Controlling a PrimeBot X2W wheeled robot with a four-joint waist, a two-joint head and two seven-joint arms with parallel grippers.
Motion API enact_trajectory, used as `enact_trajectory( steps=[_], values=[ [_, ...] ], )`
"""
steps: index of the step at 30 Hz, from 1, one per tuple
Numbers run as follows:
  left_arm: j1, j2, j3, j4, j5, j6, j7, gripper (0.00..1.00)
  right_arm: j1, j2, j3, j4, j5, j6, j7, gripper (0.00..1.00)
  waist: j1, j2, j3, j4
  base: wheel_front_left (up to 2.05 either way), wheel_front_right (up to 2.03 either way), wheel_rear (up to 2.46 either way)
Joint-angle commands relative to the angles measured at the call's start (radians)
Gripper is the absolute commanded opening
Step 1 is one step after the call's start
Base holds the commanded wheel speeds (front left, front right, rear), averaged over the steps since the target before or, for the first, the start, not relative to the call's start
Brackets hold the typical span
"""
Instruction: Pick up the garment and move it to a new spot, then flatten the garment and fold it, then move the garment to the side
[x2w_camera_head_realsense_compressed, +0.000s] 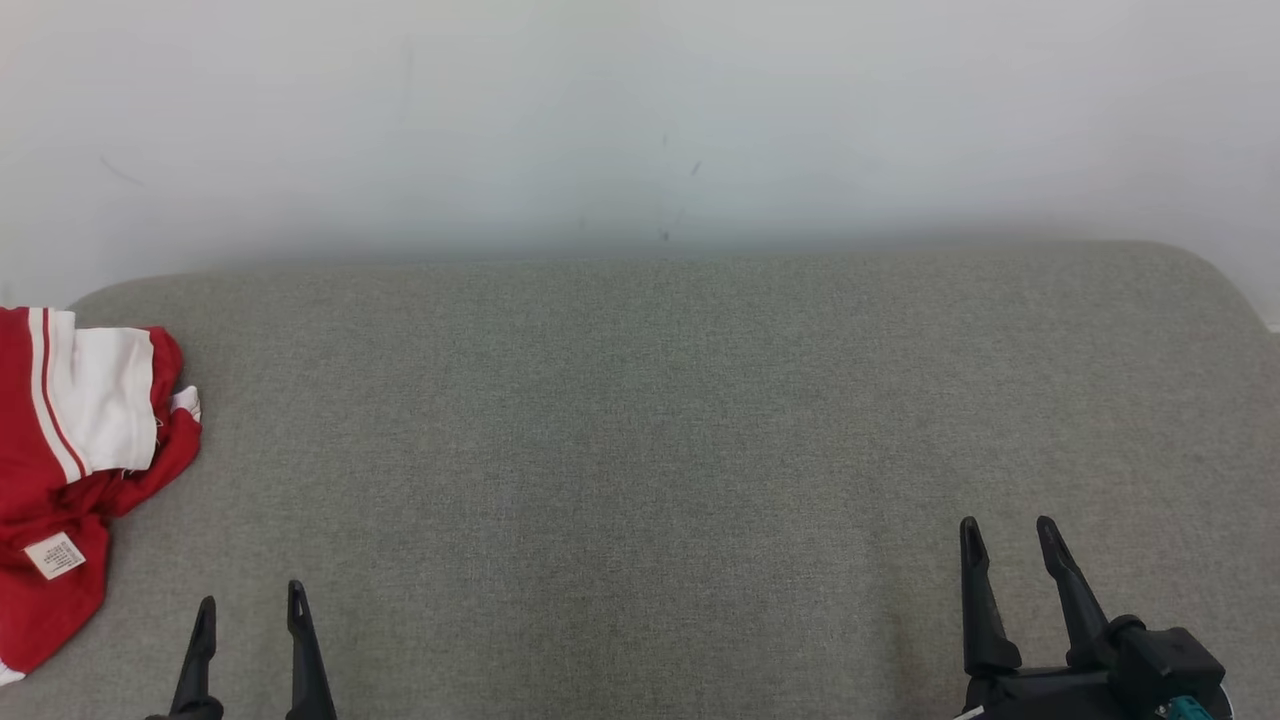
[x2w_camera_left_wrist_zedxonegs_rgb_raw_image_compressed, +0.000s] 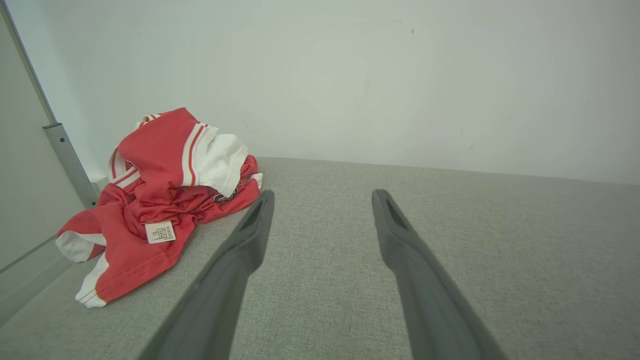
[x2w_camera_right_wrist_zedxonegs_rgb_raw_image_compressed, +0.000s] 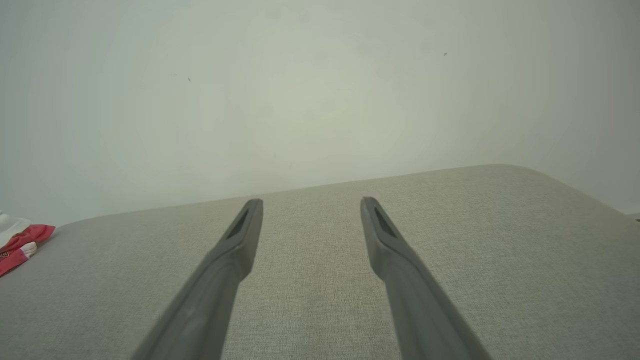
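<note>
Left claw (x2w_camera_head_realsense_compressed: 250, 598) hangs low over the tabletop (x2w_camera_head_realsense_compressed: 640, 420), with its two dark fingers spread wide apart and nothing between them. The right claw (x2w_camera_head_realsense_compressed: 1007, 527) is spread wide too and holds nothing. It sits far over on the other side.

The red and white shirt (x2w_camera_head_realsense_compressed: 70, 480) lies in a crumpled heap at the left end of the tabletop. It is a little ahead of the left claw and off to its left, not touching it. A small white label (x2w_camera_head_realsense_compressed: 55, 555) sticks out of the folds on the near side.

I think this is the very first step, because the shirt has not been picked up yet. Next, the left claw should swing left and forward, drop onto the heap and pinch a thick fold of cloth. The right claw is well apart from the shirt, so it cannot help until the shirt comes nearer.

Nothing lies between the left claw and the shirt. A grey metal post (x2w_camera_left_wrist_zedxonegs_rgb_raw_image_compressed: 65, 155) stands just past the heap, and the white wall (x2w_camera_head_realsense_compressed: 640, 120) is close behind. The claw should not reach too far that way. The soft grey cloth in the middle of the tabletop looks like a good new spot.
</note>
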Motion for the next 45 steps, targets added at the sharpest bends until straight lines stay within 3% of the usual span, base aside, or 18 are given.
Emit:
enact_trajectory(
  steps=[1, 19, 45],
  values=[
    [0.009, 0.001, 0.0, 0.003, 0.0, -0.005, -0.003, 1.0, 0.005, 0.002, -0.002, 0.003, -0.011, -0.002, -0.001, 1.0, 0.0, -0.0001, 0.0, 0.0, 0.0, 0.0, 0.0],
    [0.013, 0.017, -0.03, 0.005, 0.052, 0.004, -0.004, 1.0, -0.005, 0.002, -0.003, 0.031, -0.045, -0.002, -0.001, 1.0, 0.0, -0.0001, -0.015, 0.0, 0.0, 0.0, 0.0],
    [0.021, 0.03, -0.047, 0.0, 0.029, 0.015, 0.05, 1.0, -0.018, 0.002, -0.004, 0.078, -0.08, -0.002, -0.001, 1.0, 0.0, -0.0001, -0.025, -0.004, 0.0, 0.0, 0.0]
  ],
)
